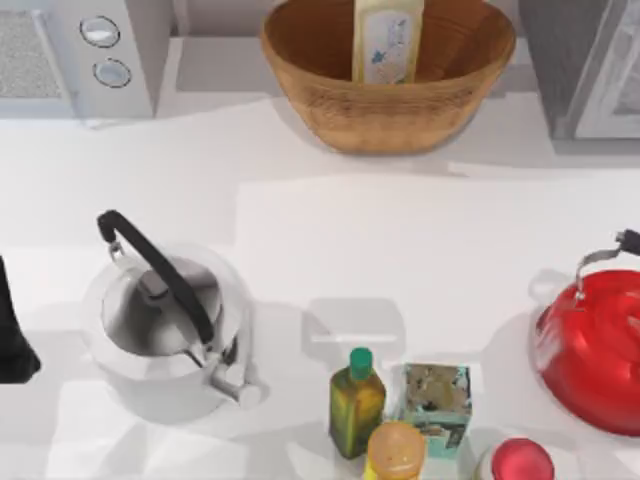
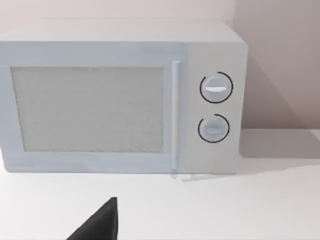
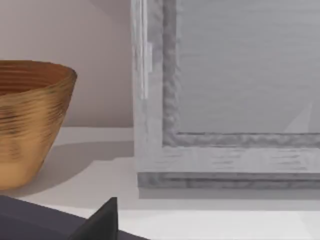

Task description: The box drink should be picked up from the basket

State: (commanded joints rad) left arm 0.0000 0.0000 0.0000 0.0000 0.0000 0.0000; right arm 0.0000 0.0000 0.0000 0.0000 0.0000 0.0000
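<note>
Near edge of the desk [image 1: 330, 230], top view: a cluster of bottles and cartons stands close together. Green-capped oil bottle [image 1: 356, 402], orange-lidded jar [image 1: 396, 452], short teal carton [image 1: 437, 405], red-capped item [image 1: 521, 462]. None of these is the target.

Mid desk: silver kettle [image 1: 165, 335] with black handle at the left, red kettle [image 1: 592, 350] at the right edge. Open desk lies between them, so I judge a straight approach to the far side possible.

Left arm [image 1: 12, 330]: dark form at the left edge, beside the silver kettle, apparently parked. Left end effector [image 2: 100, 225]: 1 dark finger tip in its wrist view; cannot tell if apart or together. Right end effector [image 3: 102, 220]: same, state cannot be told.

Far side: microwave [image 1: 85, 50] at far left, a grey framed appliance [image 1: 590, 65] at far right. Between them the basket [image 1: 388, 75], with the box drink [image 1: 386, 40] standing upright inside, leaning toward the far wall, label facing the camera. Its top rises above the rim, which should leave it free to grasp.

Judgement: pick not yet begun. The right wrist view faces mainly the grey appliance, with only part of the basket [image 3: 30, 120] at its left edge, so which arm is the better placed cannot be told.
</note>
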